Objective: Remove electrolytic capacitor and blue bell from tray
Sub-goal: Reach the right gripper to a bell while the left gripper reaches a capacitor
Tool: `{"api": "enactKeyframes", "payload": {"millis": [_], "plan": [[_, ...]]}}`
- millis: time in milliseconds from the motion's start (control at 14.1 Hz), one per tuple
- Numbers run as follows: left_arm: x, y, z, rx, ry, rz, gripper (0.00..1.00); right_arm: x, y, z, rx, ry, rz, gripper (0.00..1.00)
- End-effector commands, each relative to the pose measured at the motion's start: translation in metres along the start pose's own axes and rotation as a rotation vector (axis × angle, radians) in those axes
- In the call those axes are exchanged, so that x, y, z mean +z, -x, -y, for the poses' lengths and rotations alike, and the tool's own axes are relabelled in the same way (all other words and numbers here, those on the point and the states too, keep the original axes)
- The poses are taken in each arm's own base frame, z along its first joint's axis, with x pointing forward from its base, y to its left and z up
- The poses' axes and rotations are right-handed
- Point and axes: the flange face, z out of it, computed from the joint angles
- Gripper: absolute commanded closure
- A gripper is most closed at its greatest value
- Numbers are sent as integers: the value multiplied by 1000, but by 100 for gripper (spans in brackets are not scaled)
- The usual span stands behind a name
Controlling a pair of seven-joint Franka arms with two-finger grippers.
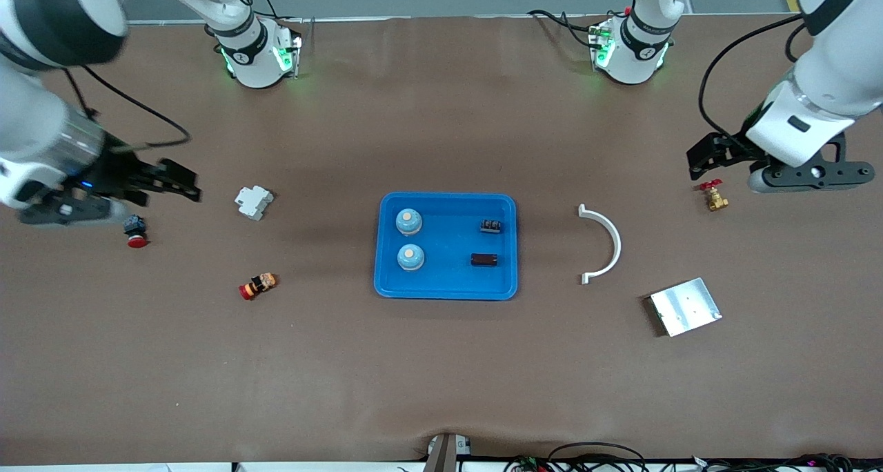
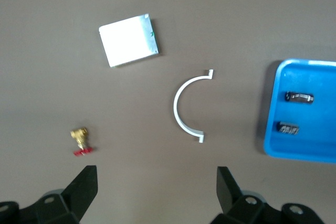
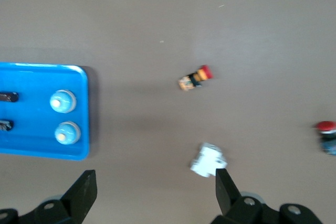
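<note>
Two light-blue bells (image 1: 409,221) (image 1: 410,257) and two small dark capacitors (image 1: 490,226) (image 1: 484,259) lie in the blue tray (image 1: 448,282) at the table's middle. The bells (image 3: 63,101) (image 3: 67,132) show in the right wrist view, the capacitors (image 2: 299,97) (image 2: 288,128) in the left wrist view. My left gripper (image 1: 693,163) (image 2: 156,182) hangs open and empty over the left arm's end of the table, above a brass valve (image 1: 716,198). My right gripper (image 1: 187,182) (image 3: 156,184) hangs open and empty over the right arm's end, beside a red button (image 1: 136,232).
A white curved bracket (image 1: 606,243) and a metal plate (image 1: 685,306) lie between the tray and the left arm's end. A white breaker (image 1: 253,201) and a red-and-yellow part (image 1: 257,286) lie toward the right arm's end.
</note>
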Motion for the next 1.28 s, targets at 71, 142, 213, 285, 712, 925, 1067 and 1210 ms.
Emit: {"api": "enactKeyframes", "payload": {"millis": [71,142,213,285,712,925,1067,1210], "plan": [[18,16,-40,-179,-13,21,0,76,-7,79,81,102,57,0],[25,19,-54,-244,-15,28,0,102,-7,99,118,137,68,0],[36,21,-71,-327,-23,45,0,122,-7,118,173,140,75,0],[47,24,-87,-393,-29,55,0,142,-7,134,221,135,84,0],[107,28,-154,-666,-20,98,0,240,-2,245,350,134,22,0],[140,38,-181,-792,13,77,0,282,15,277,338,158,18,0],[160,41,-196,-873,8,91,0,302,19,290,362,139,-2,0],[169,39,-202,-951,16,96,0,312,18,292,391,128,-21,0]]}}
